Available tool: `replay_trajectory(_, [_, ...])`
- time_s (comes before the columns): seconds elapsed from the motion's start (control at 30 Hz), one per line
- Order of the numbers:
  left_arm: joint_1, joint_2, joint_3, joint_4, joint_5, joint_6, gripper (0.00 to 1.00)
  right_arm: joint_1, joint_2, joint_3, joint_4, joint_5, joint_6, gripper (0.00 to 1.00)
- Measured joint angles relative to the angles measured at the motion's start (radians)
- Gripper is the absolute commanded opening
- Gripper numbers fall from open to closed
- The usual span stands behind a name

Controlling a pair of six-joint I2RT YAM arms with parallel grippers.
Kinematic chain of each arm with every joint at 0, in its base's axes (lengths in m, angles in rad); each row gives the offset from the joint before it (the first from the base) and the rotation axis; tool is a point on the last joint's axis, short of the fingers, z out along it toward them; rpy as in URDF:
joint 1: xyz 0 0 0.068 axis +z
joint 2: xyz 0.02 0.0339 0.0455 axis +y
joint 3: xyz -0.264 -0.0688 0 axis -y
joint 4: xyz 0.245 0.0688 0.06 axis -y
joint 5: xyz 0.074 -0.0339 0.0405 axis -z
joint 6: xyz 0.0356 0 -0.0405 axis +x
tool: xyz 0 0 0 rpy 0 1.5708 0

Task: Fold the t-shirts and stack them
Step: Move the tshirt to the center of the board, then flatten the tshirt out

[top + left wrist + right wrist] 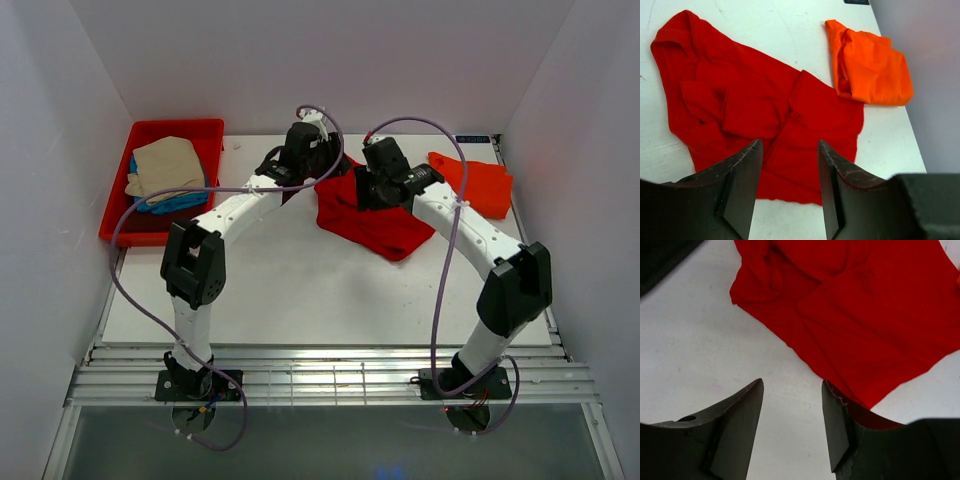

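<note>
A bright red t-shirt (385, 228) lies crumpled and partly spread at the middle back of the white table (300, 290). A folded orange-red t-shirt (485, 185) rests to its right. My left gripper (325, 170) hovers over the red shirt's left edge. In the left wrist view it (790, 145) is open and empty above the red shirt (755, 105), with the orange shirt (870, 65) beyond. My right gripper (362, 190) hangs over the same shirt. In the right wrist view it (792, 382) is open over bare table, and the red shirt (875, 315) lies just past its right finger.
A red plastic tray (175, 125) stands at the back left. It holds a beige shirt (165, 165) on top of a blue one (175, 203). White walls enclose the table on the left, back and right. Both arms' cables arc above the table.
</note>
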Motion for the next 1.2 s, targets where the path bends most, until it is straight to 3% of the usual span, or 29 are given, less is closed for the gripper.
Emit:
replay_trajectory(0.23, [0.000, 0.219, 0.079, -0.044, -0.089, -0.028, 0.51, -0.093, 0.315, 0.274, 0.049, -0.054, -0.051, 0.56])
replay_trajectory(0.37, [0.000, 0.262, 0.071, -0.124, -0.182, -0.064, 0.50, -0.111, 0.486, 0.467, 0.071, -0.124, -0.097, 0.58])
replay_trajectory(0.5, [0.000, 0.187, -0.046, -0.145, -0.317, -0.098, 0.52, -0.111, 0.606, 0.584, 0.091, -0.219, -0.132, 0.63])
replay_trajectory(0.73, [0.029, -0.035, -0.224, -0.183, -0.441, -0.111, 0.53, -0.109, 0.687, 0.615, 0.103, -0.356, -0.155, 0.65])
replay_trajectory(1.03, [0.070, -0.229, -0.355, -0.188, -0.481, -0.129, 0.53, -0.084, 0.686, 0.461, 0.124, -0.457, -0.161, 0.67])
replay_trajectory(1.17, [0.071, -0.243, -0.389, -0.192, -0.481, -0.142, 0.53, -0.065, 0.686, 0.425, 0.117, -0.480, -0.169, 0.54])
replay_trajectory(1.2, [0.072, -0.245, -0.397, -0.193, -0.481, -0.145, 0.53, -0.060, 0.686, 0.423, 0.117, -0.484, -0.172, 0.36])
